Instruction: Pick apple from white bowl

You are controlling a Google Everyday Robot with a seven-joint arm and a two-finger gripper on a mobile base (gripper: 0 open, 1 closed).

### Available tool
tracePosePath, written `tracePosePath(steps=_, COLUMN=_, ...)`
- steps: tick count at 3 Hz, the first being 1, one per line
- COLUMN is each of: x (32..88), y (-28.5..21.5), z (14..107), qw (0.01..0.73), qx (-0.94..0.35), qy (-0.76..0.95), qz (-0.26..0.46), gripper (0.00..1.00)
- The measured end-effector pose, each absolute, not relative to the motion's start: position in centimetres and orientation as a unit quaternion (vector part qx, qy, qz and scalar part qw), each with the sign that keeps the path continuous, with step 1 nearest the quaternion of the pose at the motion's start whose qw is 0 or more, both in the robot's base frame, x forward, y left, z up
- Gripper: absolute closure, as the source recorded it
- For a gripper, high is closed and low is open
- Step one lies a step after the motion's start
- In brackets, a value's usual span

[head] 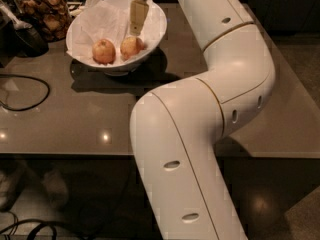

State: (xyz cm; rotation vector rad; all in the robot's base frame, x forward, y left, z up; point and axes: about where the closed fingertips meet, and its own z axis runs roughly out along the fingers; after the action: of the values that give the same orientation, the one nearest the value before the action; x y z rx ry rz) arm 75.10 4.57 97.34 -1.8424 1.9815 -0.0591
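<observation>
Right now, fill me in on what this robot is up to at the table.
The robot's arm reaches across the table, its gripper pointing down into the white bowl, right above the yellower apple. That apple lies on the paper lining beside a pinker apple; neither is lifted. A glass jar of brown snacks stands left of the bowl.

White bowl point(161, 25), white crumpled paper point(106, 20) lining it. Inside the bowl, the apple point(131, 47) is golden-tan and the other apple point(103, 51) is pinker-red. The gripper point(135, 32), hanging just over the golden one, is pale tan. The arm point(200, 134) is cream-white with thin gold seams. The table point(75, 119) under the bowl is glossy grey-brown.
</observation>
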Motion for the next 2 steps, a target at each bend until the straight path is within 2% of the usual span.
tracePosePath(steps=2, x=75.48, y=5.94, z=96.01, qw=0.207, qx=-0.676, qy=0.707, qz=-0.016, gripper=0.31)
